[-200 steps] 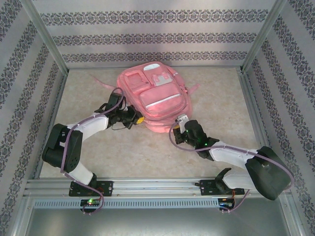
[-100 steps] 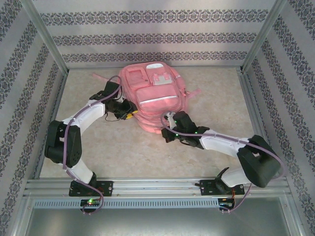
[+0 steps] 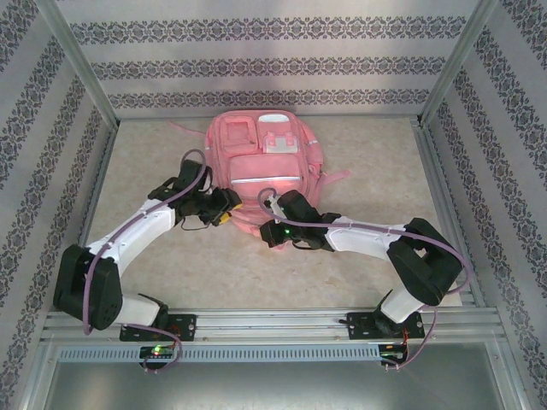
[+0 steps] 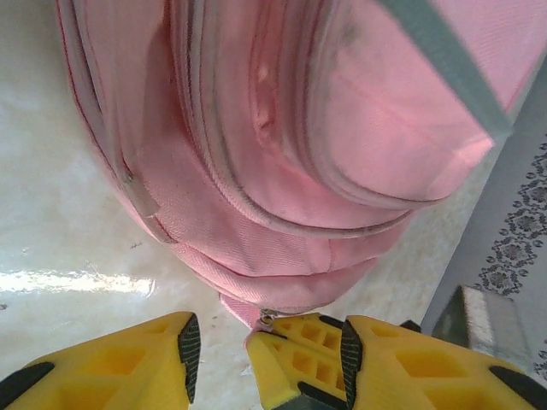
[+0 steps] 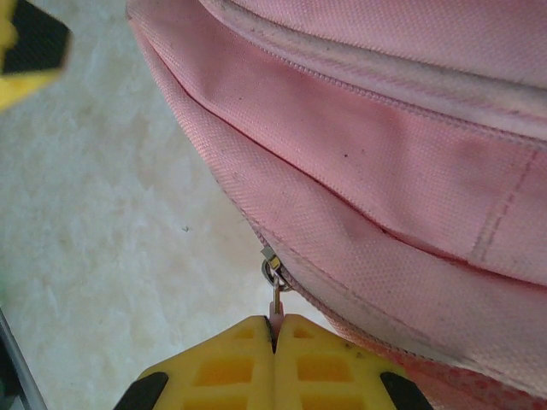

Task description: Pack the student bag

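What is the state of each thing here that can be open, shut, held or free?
large pink fabric backpack: lying flat, front up
small metal zip pull: gripped at its tab
right pincer: shut on small metal zip pull
left pincer: open, holding nothing

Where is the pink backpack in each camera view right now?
Top external: student bag at centre, on the far half of the tabletop.
Left wrist: across the upper frame.
Right wrist: upper right; right gripper pinches its zip pull.
Shared landmark: the pale marbled tabletop.
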Motion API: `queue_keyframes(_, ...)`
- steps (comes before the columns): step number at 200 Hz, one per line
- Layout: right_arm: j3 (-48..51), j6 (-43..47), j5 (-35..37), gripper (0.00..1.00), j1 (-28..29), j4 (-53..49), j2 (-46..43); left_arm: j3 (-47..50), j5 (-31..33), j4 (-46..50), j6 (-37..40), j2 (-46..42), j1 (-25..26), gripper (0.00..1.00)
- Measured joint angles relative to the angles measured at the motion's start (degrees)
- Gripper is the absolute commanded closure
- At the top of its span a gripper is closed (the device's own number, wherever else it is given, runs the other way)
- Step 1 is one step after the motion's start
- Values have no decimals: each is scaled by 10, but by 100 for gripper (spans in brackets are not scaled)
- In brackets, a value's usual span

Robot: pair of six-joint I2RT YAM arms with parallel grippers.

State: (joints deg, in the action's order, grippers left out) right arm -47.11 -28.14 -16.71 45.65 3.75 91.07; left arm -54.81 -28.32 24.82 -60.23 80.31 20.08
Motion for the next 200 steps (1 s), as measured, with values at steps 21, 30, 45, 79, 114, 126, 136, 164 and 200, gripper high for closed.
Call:
queue_keyframes(21, 0, -4, -1, 100, 0, 3, 1, 1, 6, -5, -16, 23, 10, 52)
queue_keyframes(30, 0, -5, -1, 100, 0, 3, 1, 0, 10, -5, -20, 32, 13, 53)
queue_keyframes(45, 0, -5, 0, 100, 0, 3, 1, -3, 17, -4, -28, 47, 17, 53)
queue_keyframes(79, 4, -7, 8, 100, 0, 4, 0, -25, 28, -3, -31, 79, 17, 57)
queue_keyframes(114, 7, -7, 13, 100, 0, 2, 0, -49, 36, 0, -27, 111, 17, 75)
queue_keyframes(126, 7, -7, 15, 100, 0, -2, 0, -59, 38, 2, -22, 123, 17, 80)
queue_keyframes(136, 8, -7, 19, 100, 0, -6, 0, -64, 41, 5, -20, 130, 17, 83)
queue_keyframes(164, 14, -7, 26, 100, -5, -14, -14, -67, 49, 13, -11, 132, 20, 91)
queue_keyframes(200, 31, -7, 36, 100, -20, -32, -36, -67, 51, 15, -2, 132, 20, 97)
